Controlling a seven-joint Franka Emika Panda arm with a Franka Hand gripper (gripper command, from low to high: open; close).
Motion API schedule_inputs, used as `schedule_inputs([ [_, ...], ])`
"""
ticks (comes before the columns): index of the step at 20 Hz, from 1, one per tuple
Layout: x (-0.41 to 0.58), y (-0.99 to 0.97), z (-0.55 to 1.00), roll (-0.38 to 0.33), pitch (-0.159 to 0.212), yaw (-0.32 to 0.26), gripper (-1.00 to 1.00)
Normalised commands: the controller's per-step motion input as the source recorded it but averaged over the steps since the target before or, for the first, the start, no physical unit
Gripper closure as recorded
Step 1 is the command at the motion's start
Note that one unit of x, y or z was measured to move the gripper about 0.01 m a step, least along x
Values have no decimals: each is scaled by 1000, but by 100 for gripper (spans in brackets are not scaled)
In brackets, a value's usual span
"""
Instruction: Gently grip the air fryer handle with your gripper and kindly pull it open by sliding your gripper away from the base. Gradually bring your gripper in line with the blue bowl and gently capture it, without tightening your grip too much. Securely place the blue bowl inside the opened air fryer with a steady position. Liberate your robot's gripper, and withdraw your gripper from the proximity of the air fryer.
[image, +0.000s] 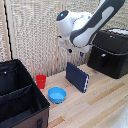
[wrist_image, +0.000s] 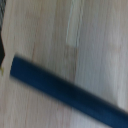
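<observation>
The glossy black air fryer (image: 111, 52) stands at the exterior view's right on the wooden table, its drawer front flush with the body. The air fryer handle (image: 103, 58) shows as a small light grey piece on that front. The blue bowl (image: 57, 94) rests upright on the table near the front. My gripper (image: 74, 49) hangs in the air from the white arm, above the table between bowl and air fryer, touching neither. Its fingers are too dark and small to tell how they stand. In the blurred wrist view no fingers show.
A dark blue flat slab (image: 77, 77) (wrist_image: 65, 91) stands on edge between the bowl and the air fryer, below my gripper. A red cup (image: 41, 81) sits behind the bowl. A big open black fabric case (image: 20, 95) fills the exterior view's left.
</observation>
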Motion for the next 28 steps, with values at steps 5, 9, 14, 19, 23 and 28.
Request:
schedule_inputs([
  [5, -246, -756, -252, -141, -123, -53, -100],
  [9, -170, -785, -209, -111, -139, -15, -100],
  [14, -120, -759, -198, -112, -149, 31, -100],
  [19, -208, -695, -238, -92, -81, 61, -100],
  [23, -204, -446, -321, -88, 1, 75, -100],
  [28, -136, -349, -336, -98, 42, 128, -100],
])
